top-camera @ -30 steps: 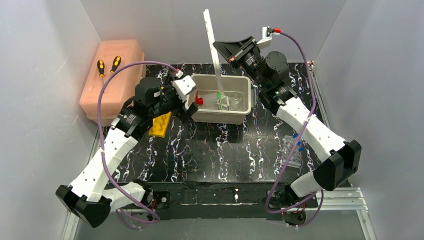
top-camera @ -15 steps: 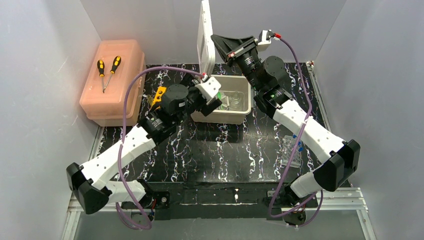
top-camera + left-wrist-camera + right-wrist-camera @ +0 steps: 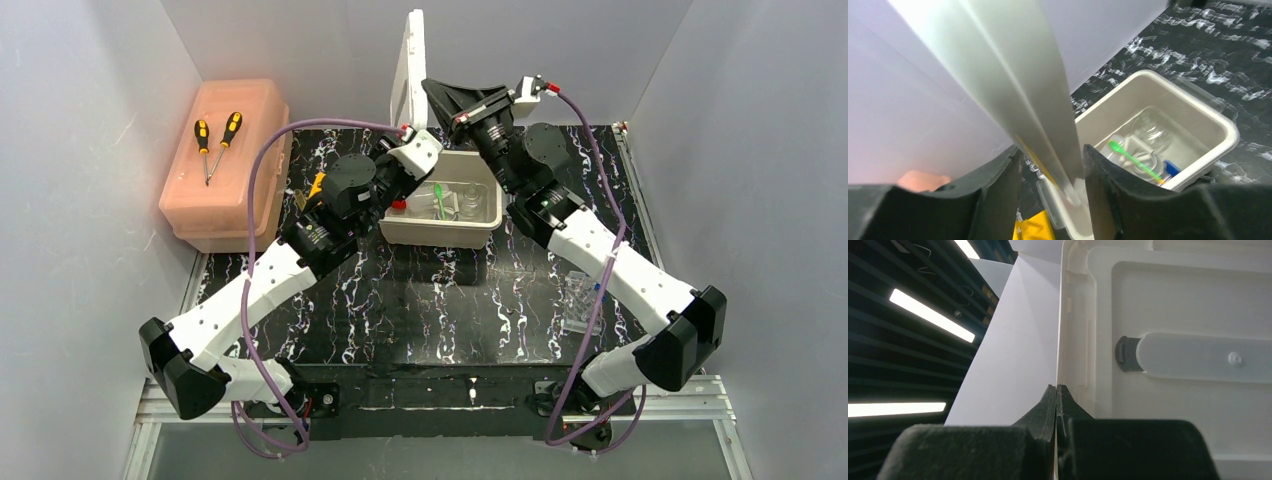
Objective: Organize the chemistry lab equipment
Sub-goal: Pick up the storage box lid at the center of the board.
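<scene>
A white bin (image 3: 440, 233) holds a green spoon (image 3: 437, 198), a red-capped squeeze bottle (image 3: 398, 206) and a clear glass flask (image 3: 470, 200). Its white lid (image 3: 410, 70) stands nearly upright above the bin's back left corner. My right gripper (image 3: 430, 90) is shut on the lid's upper edge, its fingertips (image 3: 1050, 400) pinching the thin rim of the lid (image 3: 1173, 315). My left gripper (image 3: 407, 130) straddles the lid's lower end (image 3: 1023, 75), with both fingers (image 3: 1100, 175) closing on it. The wrist view shows the spoon (image 3: 1133, 159) and flask (image 3: 1150, 131) inside the bin. The yellow rack (image 3: 318, 185) lies left of the bin, mostly hidden by my left arm.
A pink box (image 3: 250, 190) with two screwdrivers (image 3: 215, 140) on top stands at the far left. A small clear plastic holder (image 3: 582, 300) sits on the black marbled table (image 3: 420, 310) under my right forearm. Grey walls close in behind and on both sides.
My left arm swung from beside the bin up to the lid and its jaws narrowed around the lid's lower end. My right gripper turned the lid and tipped it slightly left.
</scene>
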Controlling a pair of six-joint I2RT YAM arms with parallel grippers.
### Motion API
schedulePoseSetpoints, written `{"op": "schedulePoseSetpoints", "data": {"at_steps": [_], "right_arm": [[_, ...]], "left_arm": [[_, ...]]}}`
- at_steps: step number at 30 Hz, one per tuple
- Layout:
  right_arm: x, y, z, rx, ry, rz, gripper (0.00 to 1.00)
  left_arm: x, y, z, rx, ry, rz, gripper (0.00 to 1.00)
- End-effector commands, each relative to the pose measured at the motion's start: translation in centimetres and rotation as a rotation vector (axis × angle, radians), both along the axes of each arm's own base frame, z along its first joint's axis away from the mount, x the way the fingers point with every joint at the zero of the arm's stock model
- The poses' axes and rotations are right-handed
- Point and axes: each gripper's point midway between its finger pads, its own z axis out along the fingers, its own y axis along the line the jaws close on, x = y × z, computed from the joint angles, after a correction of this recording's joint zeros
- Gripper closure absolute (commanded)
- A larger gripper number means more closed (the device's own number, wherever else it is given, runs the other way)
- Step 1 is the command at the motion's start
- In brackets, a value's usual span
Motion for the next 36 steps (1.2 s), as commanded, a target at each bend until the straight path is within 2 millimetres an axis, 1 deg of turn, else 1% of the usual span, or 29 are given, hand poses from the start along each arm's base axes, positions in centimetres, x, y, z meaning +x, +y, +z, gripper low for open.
{"op": "schedulePoseSetpoints", "data": {"at_steps": [1,3,4,5,6,7,9,11,12,13,14,15,16,19,21,24,29,31,33,35,36], "right_arm": [[-2.0,-3.3,3.3,0.084,-0.056,-0.059,0.99],[-2.0,-3.6,3.0,0.061,-0.053,-0.081,0.99],[-2.0,-3.6,2.9,0.045,-0.052,-0.086,0.99],[-2.0,-3.5,2.5,0.005,-0.047,-0.093,0.99],[-2.1,-3.5,2.8,-0.015,-0.050,-0.095,0.99],[-1.8,-3.0,1.7,-0.090,-0.027,-0.097,0.95],[-1.7,-2.3,0.9,-0.206,-0.009,-0.092,0.78],[-1.6,-1.9,-0.3,-0.334,0.011,-0.090,0.47],[-1.6,-1.9,-1.4,-0.395,0.041,-0.086,0.36],[-1.7,-2.2,-1.8,-0.435,0.049,-0.092,0.27],[-1.8,-2.5,-2.4,-0.463,0.054,-0.098,0.20],[-2.0,-2.9,-2.8,-0.480,0.057,-0.106,0.14],[-2.0,-3.4,-3.1,-0.492,0.065,-0.118,0.10],[-2.0,-4.2,-3.4,-0.532,0.071,-0.138,0.09],[-1.7,-4.2,-3.7,-0.568,0.083,-0.138,0.10],[-1.3,-4.1,-4.8,-0.606,0.111,-0.135,0.11],[-0.5,-4.9,-5.8,-0.548,0.151,-0.182,0.14],[0.0,-5.0,-6.6,-0.529,0.171,-0.199,0.18],[0.3,-4.7,-6.7,-0.492,0.171,-0.199,0.24],[0.7,-4.2,-6.6,-0.468,0.164,-0.189,0.35],[0.8,-3.9,-6.5,-0.466,0.162,-0.183,0.43]], "left_arm": [[0.3,1.2,3.3,-0.025,-0.093,0.026,0.70],[0.3,1.6,3.1,-0.006,-0.121,0.034,0.88],[0.2,1.8,3.2,0.008,-0.140,0.035,0.96],[0.2,1.9,3.2,0.026,-0.157,0.037,1.00],[0.2,2.1,3.3,0.043,-0.177,0.038,1.00],[0.2,2.1,3.2,0.070,-0.197,0.034,1.00],[0.2,2.3,3.2,0.121,-0.245,0.032,1.00],[0.4,2.6,3.4,0.191,-0.299,0.044,1.00],[0.4,2.8,3.5,0.222,-0.325,0.050,1.00],[0.5,3.0,3.6,0.254,-0.353,0.057,1.00],[0.6,3.0,3.8,0.282,-0.383,0.064,1.00],[0.7,3.2,3.9,0.307,-0.409,0.073,1.00],[0.7,3.3,4.0,0.326,-0.430,0.073,1.00],[0.3,3.1,3.9,0.381,-0.485,0.043,1.00],[0.1,2.9,4.3,0.407,-0.529,0.034,1.00],[-0.1,2.8,5.0,0.438,-0.579,0.032,1.00],[-1.0,2.5,5.8,0.507,-0.681,0.006,1.00],[-1.5,2.4,5.8,0.529,-0.717,-0.012,1.00],[-2.1,2.3,5.6,0.545,-0.743,-0.032,1.00],[-2.3,2.2,4.9,0.563,-0.747,-0.045,1.00],[-2.3,2.3,4.7,0.569,-0.746,-0.045,1.00]]}}
